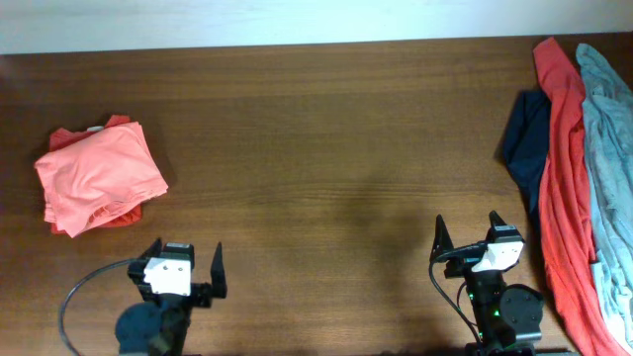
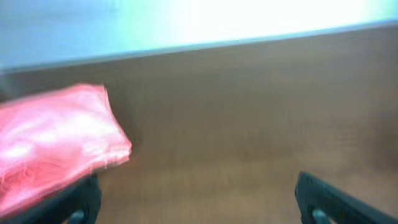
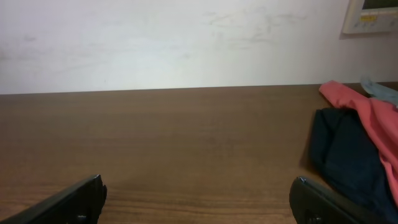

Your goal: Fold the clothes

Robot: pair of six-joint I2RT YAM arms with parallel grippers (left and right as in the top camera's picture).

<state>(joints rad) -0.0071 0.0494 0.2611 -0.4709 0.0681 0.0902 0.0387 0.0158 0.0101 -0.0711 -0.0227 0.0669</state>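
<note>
Plainly, the right pincer (image 1: 467, 225) stands with its fingers wide apart and nothing between them, well above the bare bench (image 1: 316, 138). Off its right side, and running on ahead of it, lies the unfolded heap. The navy garment (image 1: 524, 133) is the nearest part, ahead and to the right. The coral-red garment (image 1: 562, 188) lies beyond that, and the grey-blue garment (image 1: 608, 138) is furthest out. The coral-red one is a long strip whose axis runs from the near edge toward the far edge, so it passes alongside the pincer rather than across its path.

The left pincer (image 1: 186, 253) is likewise spread open and empty. Ahead of it and a little to its left sits the salmon-pink shirt (image 1: 99, 173), already a folded bundle, with a redder piece (image 1: 127, 214) showing beneath. The heap is well apart from that arm, across the whole bench. I judge that the right arm is the one to reach next, swinging to its right to take a garment by its near side edge.
</note>
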